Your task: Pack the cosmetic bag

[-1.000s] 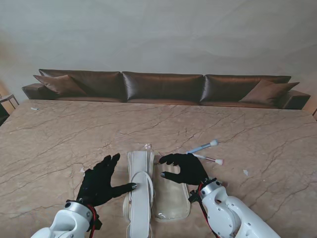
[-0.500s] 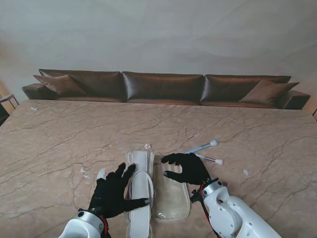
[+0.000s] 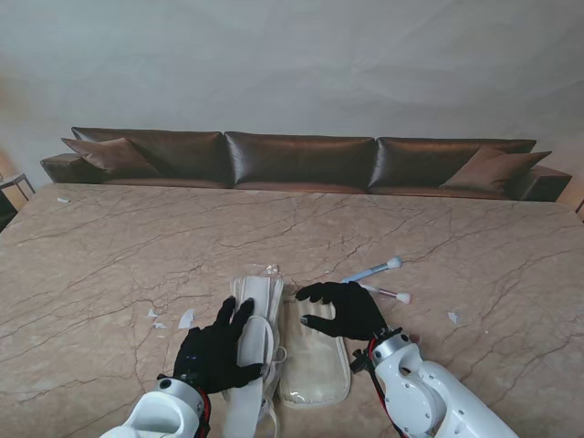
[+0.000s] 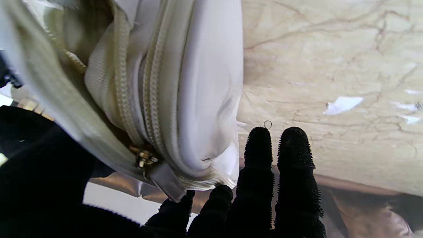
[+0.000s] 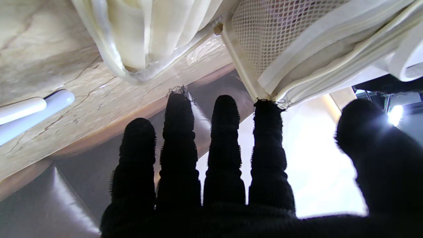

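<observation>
- A few small white scraps [image 3: 186, 318] lay on the marble table [image 3: 109, 255], to the left of my left hand.
- My left hand [image 3: 219, 351] rested on the left half of the cosmetics bag [image 3: 258, 301] — the thumb lay across the white panel and the other fingers reached along its left edge. In the left wrist view the zipper [image 4: 145, 158] with its small metal pull sat just beside my palm. Whether the hand really clamped the fabric or only pressed on it, I could not tell.
- The cosmetics bag lay open and flat on the table near me, between my two hands. Its left half was white with a strap loop, and its right half [image 3: 315, 365] was beige with a clear cover.
- My right hand [image 3: 342, 308] hovered over the far end of the right half, with fingers spread apart and holding nothing. In the right wrist view the fingertips [image 5: 224, 109] were near the mesh pocket [image 5: 264, 29] of the bag.
- Two makeup brushes [image 3: 379, 269] lay on the table just to the right of my right hand — one blue-handled, the other [image 3: 392, 294] pale.
- One more white scrap [image 3: 453, 318] lay farther to the right.
</observation>
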`<state>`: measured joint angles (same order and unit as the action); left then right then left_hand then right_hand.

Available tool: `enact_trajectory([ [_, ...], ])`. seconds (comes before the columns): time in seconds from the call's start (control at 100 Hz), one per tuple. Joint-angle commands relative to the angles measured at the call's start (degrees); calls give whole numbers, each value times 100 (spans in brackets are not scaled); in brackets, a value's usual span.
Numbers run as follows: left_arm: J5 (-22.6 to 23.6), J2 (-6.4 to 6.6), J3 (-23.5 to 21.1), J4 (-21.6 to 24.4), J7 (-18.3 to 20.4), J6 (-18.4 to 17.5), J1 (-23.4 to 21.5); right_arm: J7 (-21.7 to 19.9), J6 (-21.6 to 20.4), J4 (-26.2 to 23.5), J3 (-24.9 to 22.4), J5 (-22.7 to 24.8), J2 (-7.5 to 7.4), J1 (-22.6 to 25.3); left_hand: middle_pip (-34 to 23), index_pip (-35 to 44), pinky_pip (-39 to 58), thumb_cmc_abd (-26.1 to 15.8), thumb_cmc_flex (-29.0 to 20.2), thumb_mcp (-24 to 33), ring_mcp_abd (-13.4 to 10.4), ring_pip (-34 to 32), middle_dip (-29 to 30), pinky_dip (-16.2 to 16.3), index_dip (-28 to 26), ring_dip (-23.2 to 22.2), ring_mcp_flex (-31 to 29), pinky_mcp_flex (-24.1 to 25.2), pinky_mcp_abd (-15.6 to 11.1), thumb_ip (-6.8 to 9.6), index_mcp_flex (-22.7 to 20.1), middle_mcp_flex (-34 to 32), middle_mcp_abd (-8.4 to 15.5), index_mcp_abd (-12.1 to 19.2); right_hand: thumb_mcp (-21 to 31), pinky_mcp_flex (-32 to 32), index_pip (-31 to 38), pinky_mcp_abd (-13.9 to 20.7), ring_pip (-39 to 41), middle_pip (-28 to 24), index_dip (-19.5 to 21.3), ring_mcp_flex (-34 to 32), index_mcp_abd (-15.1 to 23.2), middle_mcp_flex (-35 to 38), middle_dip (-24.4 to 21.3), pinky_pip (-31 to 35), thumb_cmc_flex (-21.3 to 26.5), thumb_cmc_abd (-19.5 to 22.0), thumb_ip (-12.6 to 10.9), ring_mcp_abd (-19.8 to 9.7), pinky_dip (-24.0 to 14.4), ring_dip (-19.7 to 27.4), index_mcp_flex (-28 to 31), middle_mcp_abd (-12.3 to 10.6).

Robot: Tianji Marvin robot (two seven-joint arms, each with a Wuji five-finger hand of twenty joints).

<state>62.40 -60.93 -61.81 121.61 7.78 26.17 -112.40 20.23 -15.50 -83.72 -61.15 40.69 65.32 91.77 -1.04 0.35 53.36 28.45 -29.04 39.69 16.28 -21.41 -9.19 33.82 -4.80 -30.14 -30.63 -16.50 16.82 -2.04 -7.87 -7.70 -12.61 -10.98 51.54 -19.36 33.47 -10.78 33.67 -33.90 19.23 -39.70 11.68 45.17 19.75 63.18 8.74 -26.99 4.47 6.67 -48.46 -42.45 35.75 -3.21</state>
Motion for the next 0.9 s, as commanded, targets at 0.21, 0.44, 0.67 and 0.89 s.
enact_trajectory([
  [0.21,17,-30,-134,-288,-361,7,-1,-73,-32,21,63,6,8,-63,174,-209,455,309,-1174,1334,-572,-1303,18,-7,-4,-1037,-468,-369,-474,-202,15,139,-401,-125,329,58,94,-41,-32,25,8,-30,329,-20,29,-65,-43,-126,113,-197,45,33,-124,-98],
  [0.44,336,-60,-248,-346,-566,126,18,-105,-45,37,87,13,0,-81,118,-124,835,490,-953,1415,-734,-1868,6,200,-276,-1407,-627,-478,-415,-254,5,-361,-372,-252,388,57,101,-45,-43,39,5,-47,359,30,33,-72,-52,-105,125,-196,44,35,-126,-107],
  [0.67,97,-76,-259,-396,-545,209,120,-93,-60,39,78,35,-2,-80,-2548,-212,572,730,-1034,1630,-800,-1646,-1150,114,156,-1491,-875,-550,-403,-341,-55,-1160,258,-1012,455,60,115,-47,-49,38,4,-61,326,59,44,-79,-41,-108,131,-204,44,35,-113,-115],
  [0.89,-166,-92,-96,-600,-658,278,299,-65,-90,55,71,56,-2,-76,-4471,72,829,874,-1051,1719,-964,-1657,-2629,347,-118,-2514,-1246,-808,-248,-378,-570,-1576,1375,-1042,504,45,123,-45,-40,34,-1,-84,330,79,50,-78,-40,-106,135,-210,42,31,-97,-121],
])
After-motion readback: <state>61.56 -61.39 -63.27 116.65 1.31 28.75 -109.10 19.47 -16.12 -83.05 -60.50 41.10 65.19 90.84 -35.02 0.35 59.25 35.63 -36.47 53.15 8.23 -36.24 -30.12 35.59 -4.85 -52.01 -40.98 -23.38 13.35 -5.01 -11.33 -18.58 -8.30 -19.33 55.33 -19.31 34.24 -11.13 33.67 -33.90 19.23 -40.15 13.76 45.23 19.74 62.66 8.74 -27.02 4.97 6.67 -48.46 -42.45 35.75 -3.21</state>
